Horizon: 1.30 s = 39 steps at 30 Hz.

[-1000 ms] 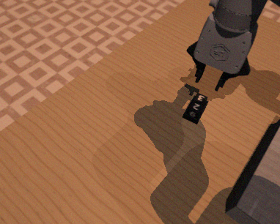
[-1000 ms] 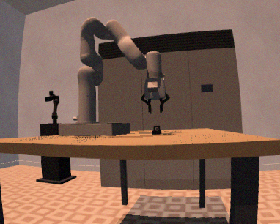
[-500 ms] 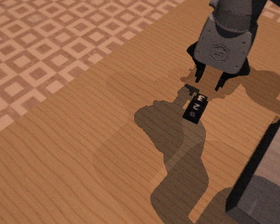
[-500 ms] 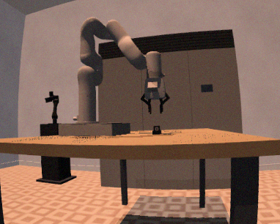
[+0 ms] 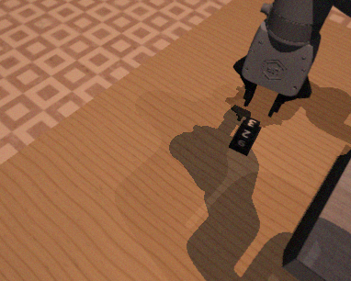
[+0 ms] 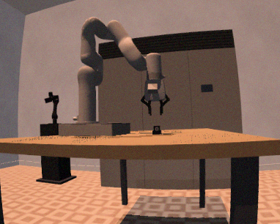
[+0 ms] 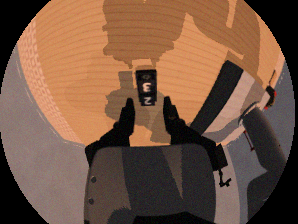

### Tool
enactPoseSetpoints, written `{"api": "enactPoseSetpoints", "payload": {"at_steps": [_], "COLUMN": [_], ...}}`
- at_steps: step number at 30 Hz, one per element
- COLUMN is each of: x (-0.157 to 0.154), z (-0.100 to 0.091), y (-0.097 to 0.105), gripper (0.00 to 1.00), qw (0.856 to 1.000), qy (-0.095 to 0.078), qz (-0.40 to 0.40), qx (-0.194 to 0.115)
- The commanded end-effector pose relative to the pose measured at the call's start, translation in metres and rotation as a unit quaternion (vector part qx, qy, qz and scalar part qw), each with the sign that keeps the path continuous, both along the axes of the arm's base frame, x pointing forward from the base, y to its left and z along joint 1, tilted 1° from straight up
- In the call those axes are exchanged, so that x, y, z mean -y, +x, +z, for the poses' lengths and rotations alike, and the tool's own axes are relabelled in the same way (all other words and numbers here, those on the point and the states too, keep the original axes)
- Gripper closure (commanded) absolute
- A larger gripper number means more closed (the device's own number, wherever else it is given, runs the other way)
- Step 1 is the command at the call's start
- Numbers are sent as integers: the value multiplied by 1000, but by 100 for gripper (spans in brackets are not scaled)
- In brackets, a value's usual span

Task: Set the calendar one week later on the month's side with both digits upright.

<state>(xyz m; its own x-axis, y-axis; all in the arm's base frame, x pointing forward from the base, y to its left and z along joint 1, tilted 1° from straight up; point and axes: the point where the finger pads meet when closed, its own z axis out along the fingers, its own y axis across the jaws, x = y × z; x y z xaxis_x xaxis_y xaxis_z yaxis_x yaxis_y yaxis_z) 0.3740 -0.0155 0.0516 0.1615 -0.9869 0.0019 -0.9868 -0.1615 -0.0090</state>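
The calendar (image 5: 244, 137) (image 6: 156, 130) (image 7: 146, 87) is a small, narrow black block on the table. Pale characters show on it: a 3, a Z-like figure that may be a 2, and a dimmer round digit. The seam between cubes and tray is too dark to tell, and so is whether each cube lies flat. My gripper (image 5: 260, 110) (image 6: 155, 114) (image 7: 148, 104) points down above the table and the calendar. It is partly open, with nothing between its fingers. In the wrist view the calendar lies mostly just beyond the fingertips.
The wooden table (image 5: 57, 207) (image 6: 218, 147) carries the robot's base (image 5: 339, 207) (image 6: 86, 129), to the right in the top view. Arm shadows fall around the calendar. A tall cabinet (image 6: 210, 110) stands behind the table.
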Motion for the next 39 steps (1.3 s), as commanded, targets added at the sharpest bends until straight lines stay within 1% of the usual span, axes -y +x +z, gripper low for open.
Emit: {"api": "enactPoseSetpoints", "payload": {"at_steps": [1,12,14,25,39], "x": [0,0,0,-1,-1], "z": [-3,-20,-20,-36,-43], "y": [1,2,2,2,2], "gripper": [53,53,53,53,53], "qw": [1000,1000,1000,1000,1000], "qy": [0,0,0,0,0], "qz": [0,0,0,0,0], "qx": [2,2,2,2,2]}}
